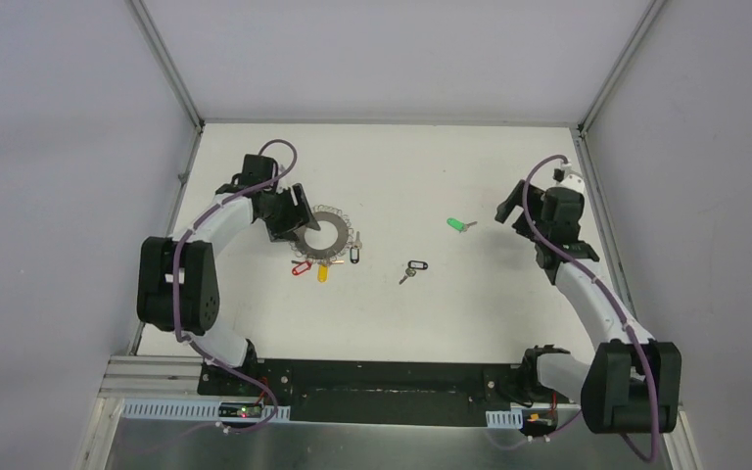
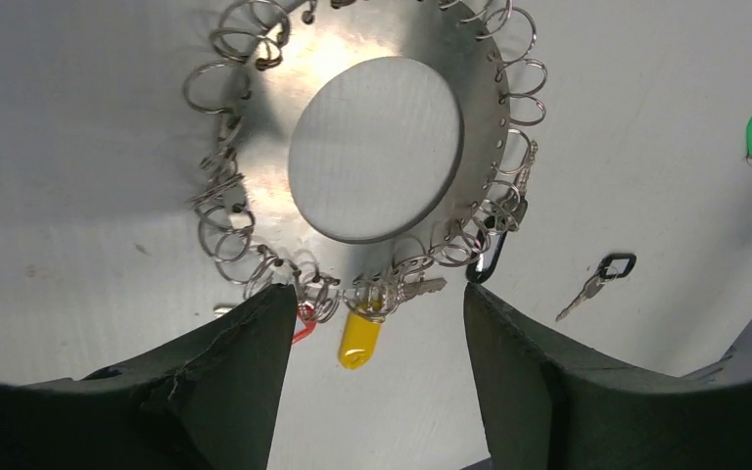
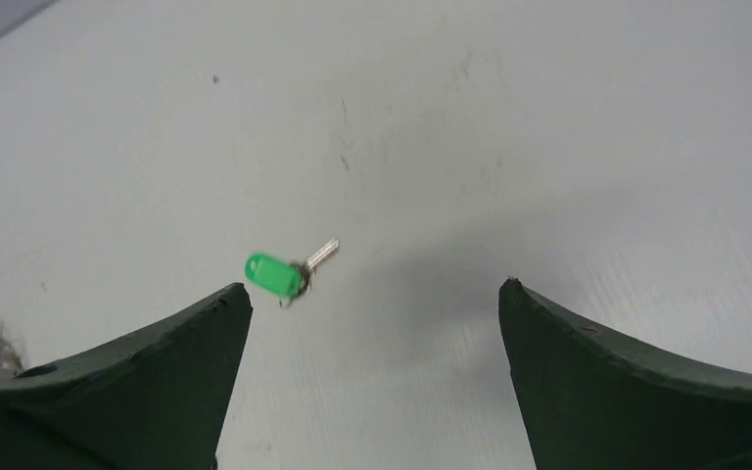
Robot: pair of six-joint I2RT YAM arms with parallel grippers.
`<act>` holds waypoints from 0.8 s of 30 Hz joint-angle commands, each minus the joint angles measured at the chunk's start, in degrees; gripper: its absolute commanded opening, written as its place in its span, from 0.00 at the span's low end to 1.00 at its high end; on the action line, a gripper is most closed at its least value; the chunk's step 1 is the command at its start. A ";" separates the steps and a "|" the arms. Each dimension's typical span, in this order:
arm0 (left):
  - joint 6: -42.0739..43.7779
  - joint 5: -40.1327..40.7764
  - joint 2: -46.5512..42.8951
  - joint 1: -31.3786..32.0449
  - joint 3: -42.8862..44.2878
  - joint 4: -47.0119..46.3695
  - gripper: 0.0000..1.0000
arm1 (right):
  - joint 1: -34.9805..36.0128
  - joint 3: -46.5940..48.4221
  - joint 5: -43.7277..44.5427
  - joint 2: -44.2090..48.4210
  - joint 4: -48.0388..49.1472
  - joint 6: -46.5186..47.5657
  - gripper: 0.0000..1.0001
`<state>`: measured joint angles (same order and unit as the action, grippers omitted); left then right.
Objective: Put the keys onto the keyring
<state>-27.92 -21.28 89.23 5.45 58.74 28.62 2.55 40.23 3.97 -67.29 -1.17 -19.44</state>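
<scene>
Keyring [image 2: 274, 108]: flat grey metal disc, round hole, wire loops fringing rim. Right of it: green-tagged key [image 3: 276, 275], black-tagged key [image 1: 416, 264], loose. Left gripper [image 2: 380, 294], right gripper [image 3: 373, 286]: jaws spread, empty.

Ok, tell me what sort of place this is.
Probably a robot lab test cell: plain white tabletop boxed in by grey panels, a black-and-white left arm and right arm bolted at its near edge, practice props like the large flat grey loop-edged ring.
</scene>
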 commanded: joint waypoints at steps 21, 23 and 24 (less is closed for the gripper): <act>4.48 0.75 23.21 11.18 16.92 2.74 0.59 | -0.26 -7.12 -27.98 8.94 -26.70 -15.46 1.00; 4.37 1.24 23.13 12.47 15.93 2.68 0.59 | -0.26 -6.44 -31.40 7.48 -26.26 -14.14 1.00; 4.25 1.38 22.99 13.20 15.32 2.64 0.59 | -0.24 -6.13 -32.76 7.05 -25.91 -13.75 1.00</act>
<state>-24.58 -21.93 111.13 16.19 75.31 31.00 2.50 31.46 -21.02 -58.57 -27.46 -34.39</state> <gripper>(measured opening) 0.593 0.996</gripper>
